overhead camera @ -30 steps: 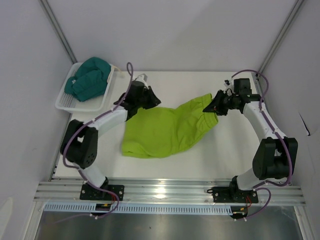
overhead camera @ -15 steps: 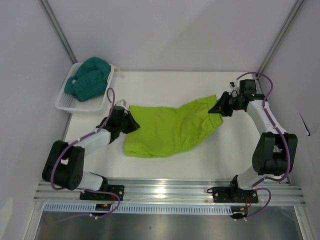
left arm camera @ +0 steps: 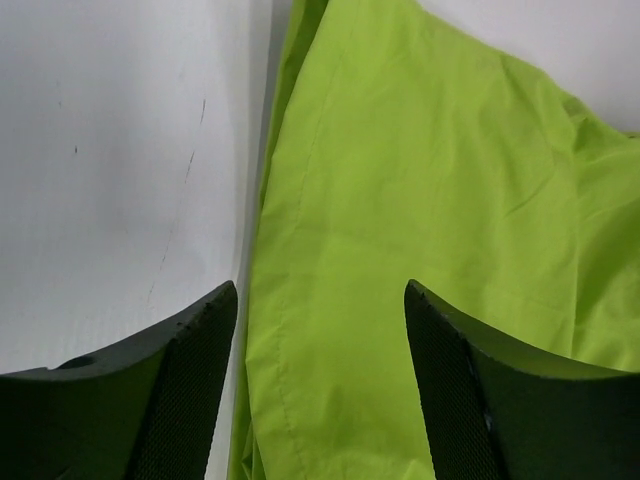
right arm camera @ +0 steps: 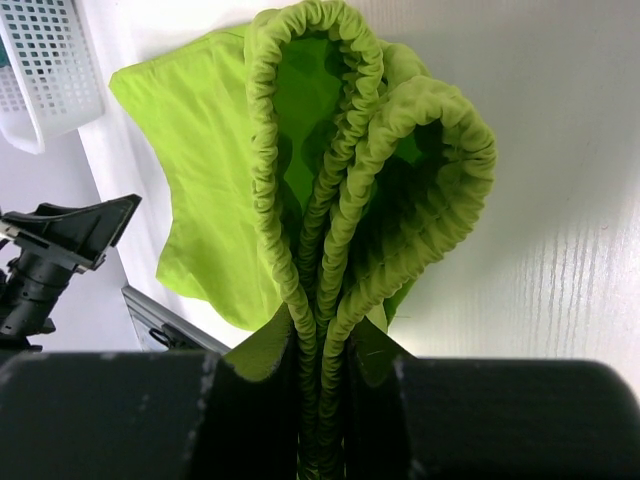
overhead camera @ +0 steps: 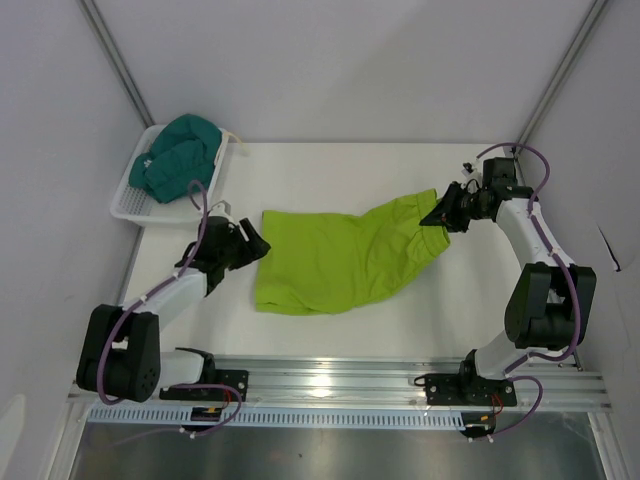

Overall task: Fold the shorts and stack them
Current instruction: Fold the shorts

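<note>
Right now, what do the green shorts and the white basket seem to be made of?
The lime green shorts look like thin, matte woven fabric, perhaps synthetic: soft creases, a stitched seam, and a waistband gathered as by elastic. The white basket seems to be rigid moulded plastic, smooth: its walls are a regular grid of small holes.

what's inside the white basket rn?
The dark teal shorts lie bunched in the far part of the white basket, with a small white mark showing on them. The near end shows bare mesh floor. Anything underneath the shorts is covered, so I can't tell.
</note>
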`<state>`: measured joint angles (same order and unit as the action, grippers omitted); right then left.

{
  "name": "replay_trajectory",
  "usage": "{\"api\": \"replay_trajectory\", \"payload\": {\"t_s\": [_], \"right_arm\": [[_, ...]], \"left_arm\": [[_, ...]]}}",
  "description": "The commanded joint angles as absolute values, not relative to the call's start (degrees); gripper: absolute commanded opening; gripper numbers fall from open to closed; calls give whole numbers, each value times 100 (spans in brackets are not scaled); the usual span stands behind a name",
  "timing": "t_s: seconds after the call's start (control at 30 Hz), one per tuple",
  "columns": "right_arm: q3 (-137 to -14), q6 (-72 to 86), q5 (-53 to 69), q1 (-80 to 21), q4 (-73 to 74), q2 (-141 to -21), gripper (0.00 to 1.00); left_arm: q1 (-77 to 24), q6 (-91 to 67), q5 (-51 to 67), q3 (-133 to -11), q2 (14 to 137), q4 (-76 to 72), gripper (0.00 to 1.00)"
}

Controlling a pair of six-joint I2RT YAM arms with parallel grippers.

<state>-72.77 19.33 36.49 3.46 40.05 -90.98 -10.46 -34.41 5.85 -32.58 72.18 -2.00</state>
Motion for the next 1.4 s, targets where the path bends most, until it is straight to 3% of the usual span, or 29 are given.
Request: {"api": "replay_trajectory", "payload": {"t_s": [0.0,0.67,0.9,1.37], "right_arm": [[-7550,1881,3797,334,4034,-9044,0],[-8560,1942,2804,-139,4921,-8983,0],[-9043,1890,2024,-474,5334,-9114,0],[-10660,2443,-409,-2572,6529,-9869,0]], "left_arm": [[-993,-3287,659,-3463,7461,-123,70],[-1678,-3761,738,-3744,8692,-747,44],[-2021,-3893,704,-3762,9202,-1107,30],[-2962,-4324,167,-3587,9203,-1538,21]]}}
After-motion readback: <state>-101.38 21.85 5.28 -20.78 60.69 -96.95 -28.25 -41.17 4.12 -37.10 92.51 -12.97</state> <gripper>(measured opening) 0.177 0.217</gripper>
